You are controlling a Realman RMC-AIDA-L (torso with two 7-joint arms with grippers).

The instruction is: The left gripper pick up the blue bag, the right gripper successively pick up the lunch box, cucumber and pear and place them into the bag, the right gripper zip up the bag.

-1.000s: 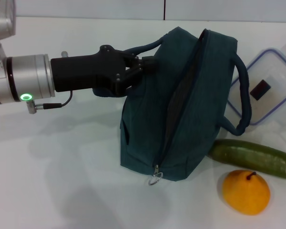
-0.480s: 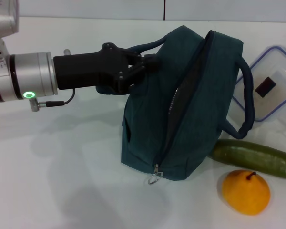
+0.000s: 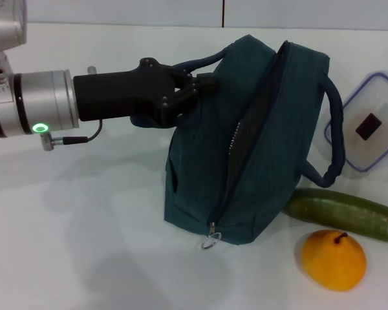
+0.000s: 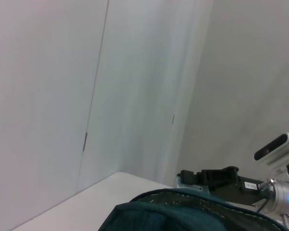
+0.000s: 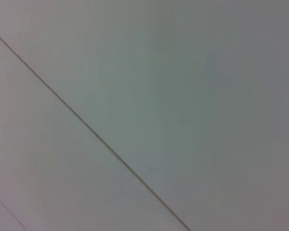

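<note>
I am clamping my left gripper (image 3: pixel 195 90) on the side fabric of the blue bag (image 3: pixel 246 148), which is standing unzipped beside the cucumber (image 3: pixel 343 213), holding it steady and upright so its mouth gapes for the lunch box (image 3: pixel 368 126).

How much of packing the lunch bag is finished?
Only the start. The black left gripper is shut on the side of the dark teal fabric bag, holding it up with the zipper open. Nothing is inside that shows: the clear blue-rimmed lunch box is held up by the right gripper, and the long green cucumber and the yellow-orange pear lie on the white table. Packing all three and zipping remain.
</note>
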